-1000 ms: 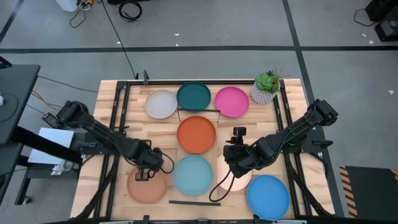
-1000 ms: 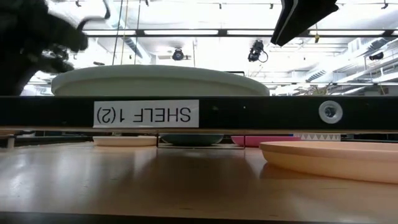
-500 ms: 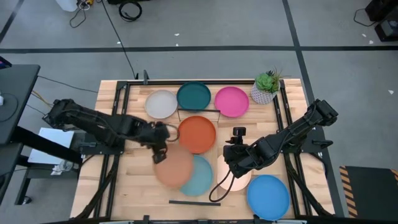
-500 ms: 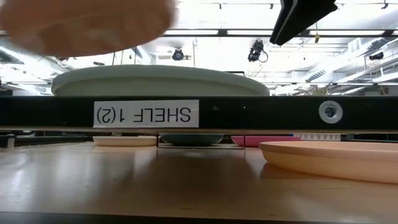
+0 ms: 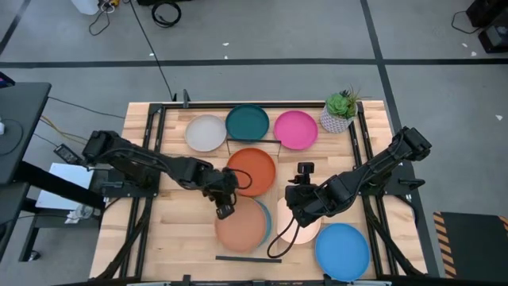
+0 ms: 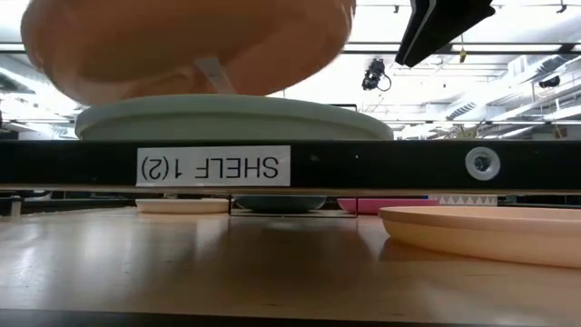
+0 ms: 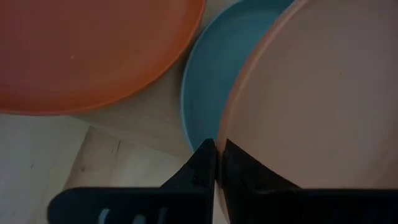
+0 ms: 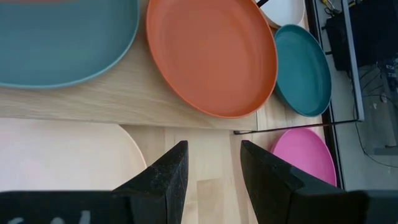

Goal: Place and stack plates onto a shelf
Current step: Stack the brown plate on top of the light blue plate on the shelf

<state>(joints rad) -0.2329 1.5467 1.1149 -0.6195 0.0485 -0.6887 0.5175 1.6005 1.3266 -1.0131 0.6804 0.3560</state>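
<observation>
My left gripper is shut on the terracotta plate. It holds the plate over the light blue plate, which lies on the shelf near the orange plate. My right gripper hangs open above the far edge of the cream plate, touching nothing. The bright blue plate lies flat at the near right. The pale grey, dark teal and magenta plates lie in a far row. My left gripper pinches the terracotta plate's rim on its far-left side between the two fingers. The fingers slant down from the table's left. The plate is held slightly tilted, low over the light blue plate; whether the two plates touch, I cannot tell.
A small potted plant stands at the far right corner. Black rails run along the table's left and right sides. The shelf's black wire brackets cross at its far and near ends. Bare wood shows at the near left.
My left gripper has lifted the terracotta plate off the table's near left. It carried the plate up and to the right, then lowered it over the light blue plate on the shelf. The plate was flat on the wood and now hangs in the hold. My right arm kept still.
</observation>
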